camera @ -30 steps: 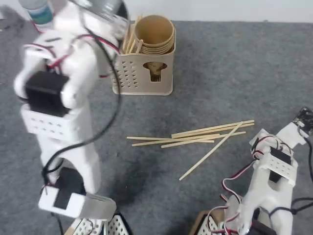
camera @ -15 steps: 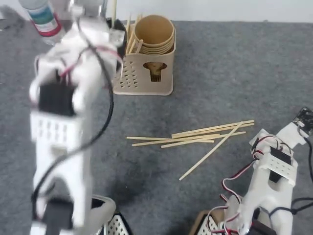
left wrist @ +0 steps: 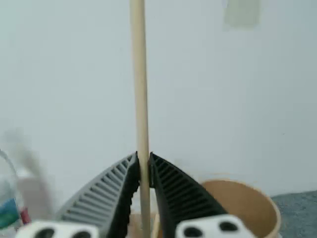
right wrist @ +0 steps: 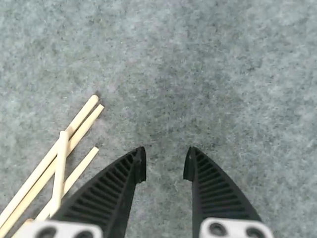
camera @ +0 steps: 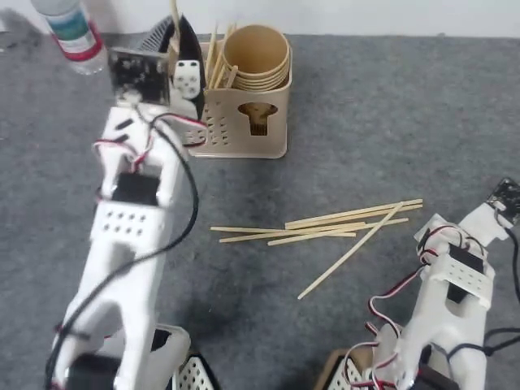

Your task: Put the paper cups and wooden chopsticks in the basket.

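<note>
My left gripper (camera: 176, 31) is shut on a single wooden chopstick (camera: 174, 10) and holds it upright over the far left corner of the beige basket (camera: 236, 122). In the left wrist view the chopstick (left wrist: 139, 74) rises straight between the closed fingers of the left gripper (left wrist: 143, 162). Behind it is the rim of a paper cup (left wrist: 242, 203). A stack of paper cups (camera: 257, 54) and a few chopsticks stand in the basket. Several loose chopsticks (camera: 325, 226) lie on the grey carpet. My right gripper (right wrist: 164, 167) is open just above the carpet, beside some chopstick ends (right wrist: 64, 158).
A plastic bottle (camera: 73, 28) stands at the far left, close to the left arm's wrist. The right arm (camera: 451, 309) is folded at the near right. Bare carpet lies to the right of the basket and around the loose chopsticks.
The left arm has come down towards the basket, keeping hold of the upright chopstick, which now sits slightly further left. The right arm and the loose chopsticks have not moved.
</note>
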Controlling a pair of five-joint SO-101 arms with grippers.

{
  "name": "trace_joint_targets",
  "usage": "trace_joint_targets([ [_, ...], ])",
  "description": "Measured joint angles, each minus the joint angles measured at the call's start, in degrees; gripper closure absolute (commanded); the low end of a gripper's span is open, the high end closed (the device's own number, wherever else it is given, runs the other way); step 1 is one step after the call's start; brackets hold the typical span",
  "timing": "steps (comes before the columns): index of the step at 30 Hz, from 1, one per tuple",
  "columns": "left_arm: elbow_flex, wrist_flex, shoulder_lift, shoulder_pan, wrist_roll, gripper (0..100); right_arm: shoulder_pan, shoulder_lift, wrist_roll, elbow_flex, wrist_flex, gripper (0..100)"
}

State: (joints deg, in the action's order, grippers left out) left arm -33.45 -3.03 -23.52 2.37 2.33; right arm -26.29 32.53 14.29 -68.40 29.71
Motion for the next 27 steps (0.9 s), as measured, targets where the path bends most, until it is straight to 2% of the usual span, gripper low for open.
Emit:
trace_joint_targets([
  [6,0.7,11.3,12.4,0.3,0.5,98,0.0,0.0,0.0,0.0,0.0,85.8],
  [12,0.7,11.4,14.9,-0.3,2.4,81,0.5,0.0,0.0,0.0,0.0,85.8],
  [15,0.7,8.1,14.9,-1.8,6.0,79,1.0,0.0,0.0,0.0,0.0,85.8],
  [21,0.7,-1.8,8.2,-3.3,5.6,79,1.0,0.0,0.0,0.0,0.0,85.8],
  [24,0.7,-9.4,1.5,-3.3,5.5,79,1.0,0.0,0.0,0.0,0.0,85.8],
  [27,0.7,-20.9,-6.8,-3.5,5.4,79,1.0,0.0,0.0,0.0,0.0,85.8],
])
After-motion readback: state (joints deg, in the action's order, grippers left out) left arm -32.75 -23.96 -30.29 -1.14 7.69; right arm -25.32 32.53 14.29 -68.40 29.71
